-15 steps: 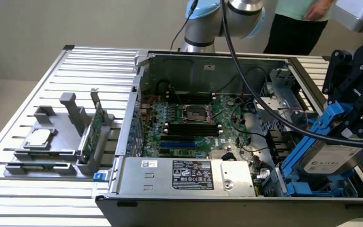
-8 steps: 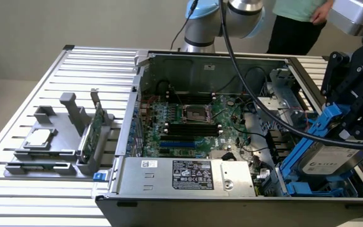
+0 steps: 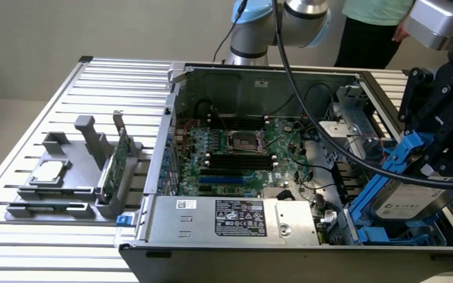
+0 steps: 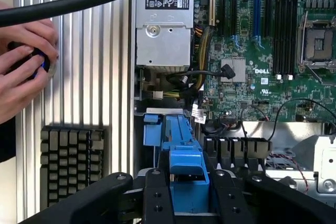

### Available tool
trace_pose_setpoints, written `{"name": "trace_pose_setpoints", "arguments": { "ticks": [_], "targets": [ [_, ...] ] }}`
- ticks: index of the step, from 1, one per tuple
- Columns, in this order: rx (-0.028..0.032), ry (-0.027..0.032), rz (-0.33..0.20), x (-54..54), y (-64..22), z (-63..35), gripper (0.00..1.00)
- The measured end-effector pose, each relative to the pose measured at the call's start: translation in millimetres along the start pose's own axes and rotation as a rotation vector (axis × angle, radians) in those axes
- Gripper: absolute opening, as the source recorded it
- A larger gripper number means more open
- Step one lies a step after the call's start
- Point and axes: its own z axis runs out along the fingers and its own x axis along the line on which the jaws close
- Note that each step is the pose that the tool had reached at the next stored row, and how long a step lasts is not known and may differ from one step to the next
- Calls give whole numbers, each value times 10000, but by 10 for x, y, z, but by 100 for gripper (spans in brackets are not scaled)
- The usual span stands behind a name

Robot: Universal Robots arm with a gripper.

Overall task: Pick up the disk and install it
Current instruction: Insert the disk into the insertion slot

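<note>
Far out from the gripper (image 3: pixel 431 159), at the exterior view's left, the grey fixture (image 3: pixel 61 144) with the processor chip (image 3: pixel 49 172) and the green circuit card (image 3: pixel 115 171) is seen on the tabletop (image 3: pixel 22 236), and nothing there is wanted for this step. Nearer in, the open computer case (image 3: pixel 250 88) is shown with its motherboard (image 3: pixel 242 153) and power supply (image 3: pixel 235 218) exposed, both off to the side of the gripper and best kept clear of. And here it is: the disk (image 3: pixel 407 197) is gripped. The gripper is closed on the blue carrier rail at the disk's upper end, and in the wrist view the fingers (image 4: pixel 157 198) are seen pressed to either side of the blue plastic. The disk hangs directly beneath the gripper, tilted, with its lower end down inside the case at the drive bay (image 3: pixel 368 236) corner. The step in hand is judged to be the seating of the disk in that bay. It would be done well if the tilt were taken out so that the rails are lined up with the bay's guides, and if the descent were made slowly, with no force applied against a snag. The robot's own black cable (image 3: pixel 305 100), hanging in the air above the case, should be watched, since it could be caught by the carrier. Whether the rails have met the guides cannot be told.
</note>
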Motion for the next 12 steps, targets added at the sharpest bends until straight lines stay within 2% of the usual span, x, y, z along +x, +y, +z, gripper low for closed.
{"name": "trace_pose_setpoints", "arguments": {
  "ticks": [6,12],
  "targets": [
    [15,-12,14,-2,12,35,32],
    [62,-67,13,-3,21,75,32]
  ]
}}
